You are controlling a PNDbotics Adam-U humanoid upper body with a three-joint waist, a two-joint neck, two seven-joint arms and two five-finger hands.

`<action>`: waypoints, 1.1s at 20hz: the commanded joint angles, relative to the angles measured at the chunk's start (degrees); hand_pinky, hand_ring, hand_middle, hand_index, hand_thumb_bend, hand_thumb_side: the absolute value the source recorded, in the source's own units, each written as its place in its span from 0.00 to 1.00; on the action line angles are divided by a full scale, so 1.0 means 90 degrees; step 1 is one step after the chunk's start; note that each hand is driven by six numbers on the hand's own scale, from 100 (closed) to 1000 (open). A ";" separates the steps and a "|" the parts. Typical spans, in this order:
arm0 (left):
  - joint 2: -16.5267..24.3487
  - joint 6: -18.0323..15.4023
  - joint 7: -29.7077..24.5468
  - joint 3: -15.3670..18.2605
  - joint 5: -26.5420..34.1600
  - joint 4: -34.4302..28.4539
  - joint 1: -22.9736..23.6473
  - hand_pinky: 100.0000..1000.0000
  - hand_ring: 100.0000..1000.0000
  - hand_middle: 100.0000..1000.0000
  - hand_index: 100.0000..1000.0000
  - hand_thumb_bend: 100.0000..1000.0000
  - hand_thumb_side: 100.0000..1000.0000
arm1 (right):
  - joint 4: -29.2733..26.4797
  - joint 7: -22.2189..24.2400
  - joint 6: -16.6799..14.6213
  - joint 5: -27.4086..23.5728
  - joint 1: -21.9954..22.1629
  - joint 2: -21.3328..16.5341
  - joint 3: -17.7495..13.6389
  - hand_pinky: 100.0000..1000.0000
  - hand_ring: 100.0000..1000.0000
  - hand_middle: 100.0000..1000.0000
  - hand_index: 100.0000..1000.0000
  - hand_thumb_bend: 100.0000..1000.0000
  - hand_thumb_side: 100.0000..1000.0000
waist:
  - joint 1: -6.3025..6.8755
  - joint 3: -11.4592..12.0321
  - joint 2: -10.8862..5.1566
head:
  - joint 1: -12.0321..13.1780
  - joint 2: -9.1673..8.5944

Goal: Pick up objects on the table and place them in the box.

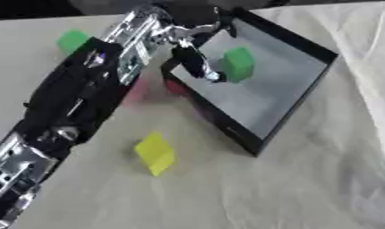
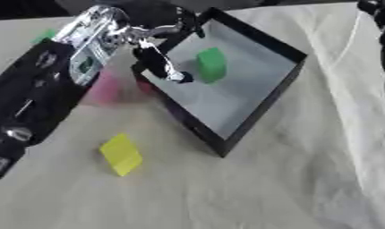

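A green block (image 1: 238,63) stands inside the shallow black-rimmed box with a pale grey floor (image 1: 301,85), towards its far left corner. The left hand (image 1: 192,49) reaches over the box's far-left wall, and its dark fingers (image 1: 197,65) hang just beside the block on the block's left side. They look slightly spread and curved downward, apart from the block, not clamped on it; whether a fingertip touches it I cannot tell. By my reading, this block is delivered and the hand is free.

Outward from the box, three things are left on the cloth-covered worktop (image 1: 305,188). A pink block (image 2: 105,87) lies just outside the box's left wall, partly hidden under the left forearm. A yellow block (image 1: 155,153) lies nearer the robot, well apart from the box. Another green block (image 1: 71,40) sits at the far left, beyond the arm.

The pink block lies nearest the fingers, just behind and below them, so the left hand is best placed for it. A dark part of the right arm (image 2: 381,27) shows only at the right eye view's upper right edge; its hand is out of sight.
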 commanded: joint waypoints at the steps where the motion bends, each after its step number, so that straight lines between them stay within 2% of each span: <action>1: 0.0812 0.0195 -0.0073 -0.0030 0.0972 -0.1013 0.0054 0.82 0.76 0.75 0.83 0.35 0.47 | -0.0065 -0.0051 -0.0015 -0.0009 0.0005 -0.0258 -0.0101 0.85 0.76 0.80 0.88 0.08 0.44 | 0.0060 0.0046 -0.0192 | -0.0115 0.0054; 5: 0.1566 0.0830 -0.0248 0.0271 0.1832 -0.2129 0.0385 0.83 0.77 0.76 0.84 0.34 0.49 | -0.0034 -0.0070 -0.0013 0.0000 0.0102 -0.0271 -0.0128 0.85 0.76 0.80 0.88 0.08 0.44 | 0.0044 0.0133 -0.0206 | -0.0222 0.0081; 9: 0.2105 0.1452 -0.0518 0.0585 0.2067 -0.2305 0.0658 0.83 0.77 0.77 0.85 0.34 0.51 | -0.0014 -0.0088 -0.0020 0.0008 0.0177 -0.0282 -0.0155 0.85 0.76 0.80 0.88 0.08 0.45 | 0.0022 0.0217 -0.0215 | -0.0266 0.0082; 16: 0.2456 0.1766 -0.0587 0.0970 0.1757 -0.1257 0.0908 0.84 0.78 0.77 0.85 0.35 0.56 | -0.0003 -0.0083 -0.0022 0.0009 0.0206 -0.0280 -0.0161 0.85 0.76 0.80 0.88 0.08 0.45 | -0.0034 0.0276 -0.0224 | -0.0208 0.0044; 17: 0.2445 0.1787 -0.0553 0.1021 0.1678 -0.1062 0.0912 0.84 0.78 0.77 0.86 0.24 0.50 | -0.0002 -0.0082 -0.0021 0.0008 0.0207 -0.0280 -0.0160 0.85 0.76 0.80 0.88 0.09 0.44 | -0.0042 0.0279 -0.0224 | -0.0201 0.0039; 18: 0.2419 0.1829 -0.0521 0.1087 0.1604 -0.0837 0.0915 0.85 0.78 0.78 0.86 0.35 0.56 | -0.0004 -0.0079 -0.0023 0.0007 0.0205 -0.0277 -0.0160 0.85 0.76 0.80 0.88 0.08 0.45 | -0.0051 0.0280 -0.0221 | -0.0177 0.0029; 22: 0.2243 0.1877 -0.0432 0.1281 0.1409 -0.0037 0.0830 0.86 0.79 0.78 0.87 0.37 0.58 | 0.0002 -0.0067 -0.0019 0.0000 0.0200 -0.0263 -0.0151 0.85 0.76 0.80 0.88 0.07 0.45 | -0.0078 0.0271 -0.0198 | -0.0109 -0.0020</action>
